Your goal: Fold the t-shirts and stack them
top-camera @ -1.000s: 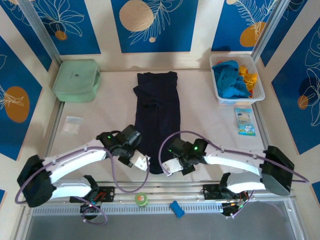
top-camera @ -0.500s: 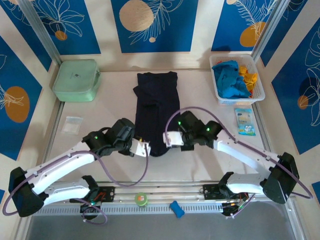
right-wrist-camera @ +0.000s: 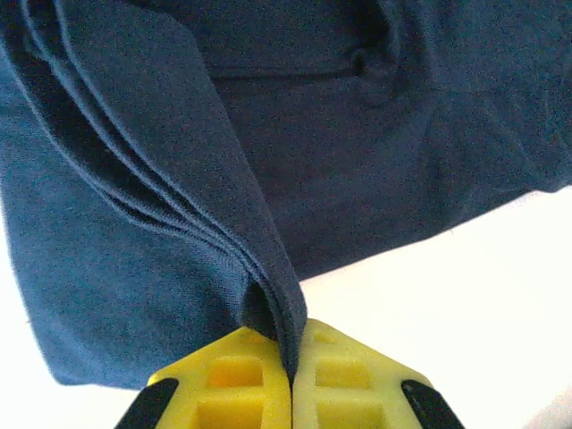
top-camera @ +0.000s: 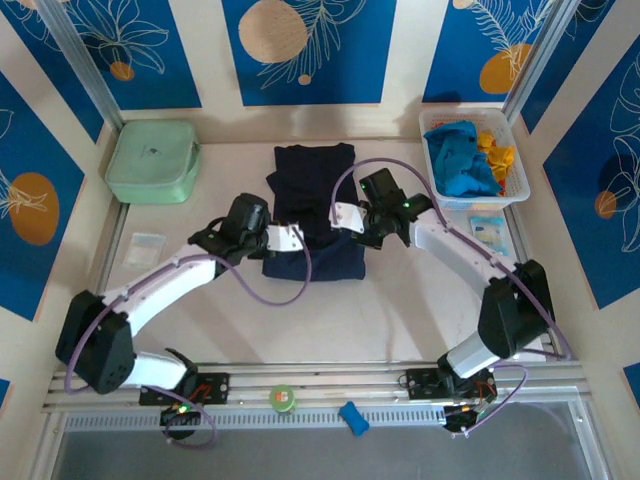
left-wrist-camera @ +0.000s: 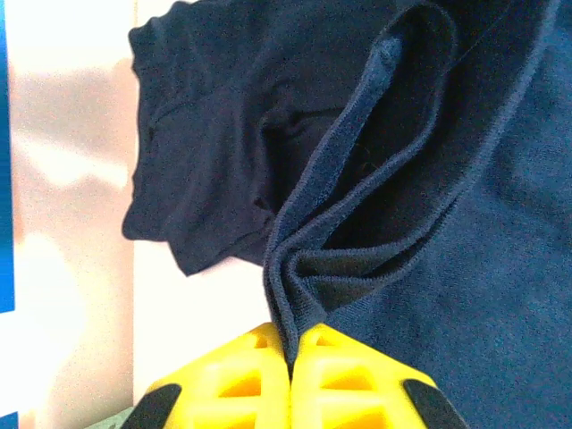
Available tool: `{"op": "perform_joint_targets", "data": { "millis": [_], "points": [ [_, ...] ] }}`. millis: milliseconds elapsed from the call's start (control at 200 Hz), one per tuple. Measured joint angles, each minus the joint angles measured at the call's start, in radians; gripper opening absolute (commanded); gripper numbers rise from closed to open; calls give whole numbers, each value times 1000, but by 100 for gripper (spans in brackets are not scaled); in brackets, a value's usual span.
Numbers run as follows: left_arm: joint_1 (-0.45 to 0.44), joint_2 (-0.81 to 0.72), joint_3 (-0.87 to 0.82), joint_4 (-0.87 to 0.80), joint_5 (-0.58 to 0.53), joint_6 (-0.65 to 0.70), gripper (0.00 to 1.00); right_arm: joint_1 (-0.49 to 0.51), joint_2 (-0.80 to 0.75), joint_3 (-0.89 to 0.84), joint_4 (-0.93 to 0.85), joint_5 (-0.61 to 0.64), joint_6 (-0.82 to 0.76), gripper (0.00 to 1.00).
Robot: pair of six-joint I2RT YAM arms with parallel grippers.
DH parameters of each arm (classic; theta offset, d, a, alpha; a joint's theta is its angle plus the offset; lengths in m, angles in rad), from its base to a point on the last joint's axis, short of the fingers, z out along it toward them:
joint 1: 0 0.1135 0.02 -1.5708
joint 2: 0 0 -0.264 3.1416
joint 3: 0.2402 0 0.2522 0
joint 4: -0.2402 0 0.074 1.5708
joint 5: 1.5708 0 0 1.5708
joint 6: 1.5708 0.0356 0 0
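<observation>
Jaws on both sides are pinched tight on cloth: the left gripper (left-wrist-camera: 290,362) clamps a bunched hem of the dark navy t-shirt (top-camera: 313,175), and the right gripper (right-wrist-camera: 290,362) clamps several stacked layers of it. The shirt lies in the middle of the table (top-camera: 200,310), its near part doubled over itself. The turquoise t-shirt (top-camera: 458,160) and orange-yellow t-shirt (top-camera: 497,155) sit crumpled in the white mesh basket (top-camera: 480,203).

Navy t-shirt (top-camera: 312,190), centred on the table (top-camera: 410,300), its near half raised and doubled over the rest. I pinch the layered hem in my left gripper (top-camera: 289,238) and right gripper (top-camera: 345,215). Turquoise t-shirt (top-camera: 458,160) and orange-yellow t-shirt (top-camera: 497,153) lie crumpled in the white basket (top-camera: 480,203).
</observation>
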Motion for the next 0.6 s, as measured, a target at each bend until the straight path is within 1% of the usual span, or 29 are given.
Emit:
{"op": "perform_joint_targets", "data": {
  "millis": [220, 535, 560, 590, 600],
  "points": [
    [43, 146, 47, 105, -1, 4, 0, -48, 125, 44, 72, -3, 19, 0],
    [76, 315, 49, 243, -17, 0, 0, -76, 268, 87, 182, -8, 72, 0],
    [77, 325, 50, 256, -18, 0, 0, -78, 275, 90, 191, -8, 77, 3],
    [78, 337, 52, 270, -21, -1, 0, -80, 285, 93, 203, -8, 87, 12],
    [78, 341, 53, 277, -24, -1, 2, -81, 289, 95, 206, -8, 92, 15]
  ]
}}
